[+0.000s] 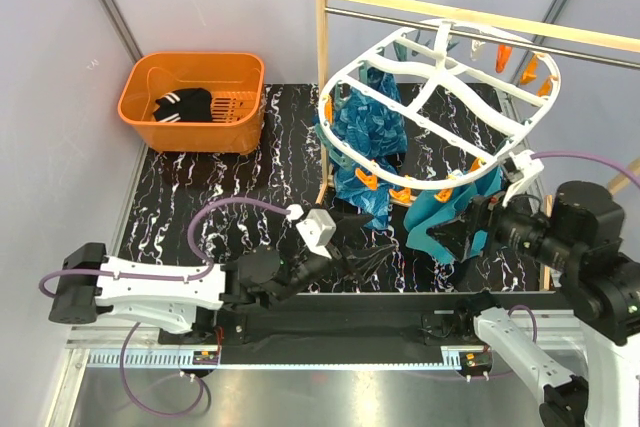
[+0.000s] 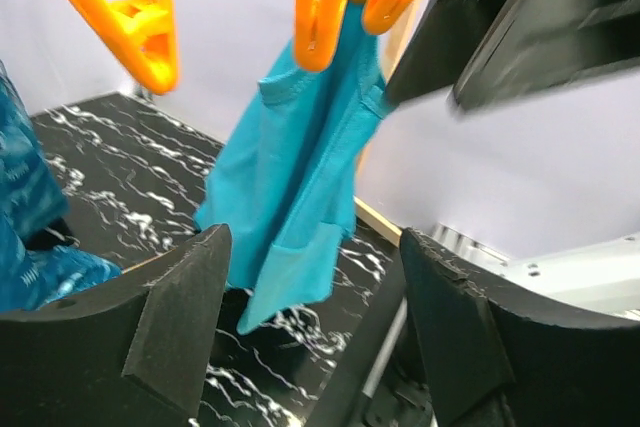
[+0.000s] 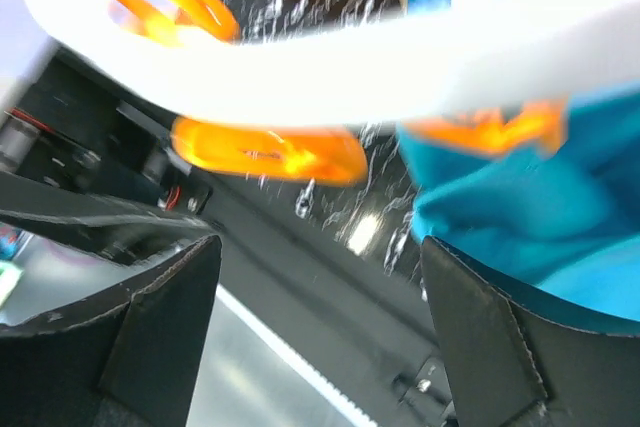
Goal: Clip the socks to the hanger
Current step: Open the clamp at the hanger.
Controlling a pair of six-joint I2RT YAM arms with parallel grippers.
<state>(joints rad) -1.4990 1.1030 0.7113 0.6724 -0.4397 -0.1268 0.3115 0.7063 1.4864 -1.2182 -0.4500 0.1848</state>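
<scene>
Socks [image 1: 185, 105] in orange basket [image 1: 195, 59], far from both sets of parted jaws.

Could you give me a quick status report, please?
Left gripper open, empty. Right gripper open, by hanger rim. Socks in orange basket, unclipped. Teal cloth hangs nearby.

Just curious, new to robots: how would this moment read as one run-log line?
socks: in orange basket | hanger: teal cloth, blue patterned cloth hanging, no socks | left jaws: open, empty | right jaws: open, empty
</scene>
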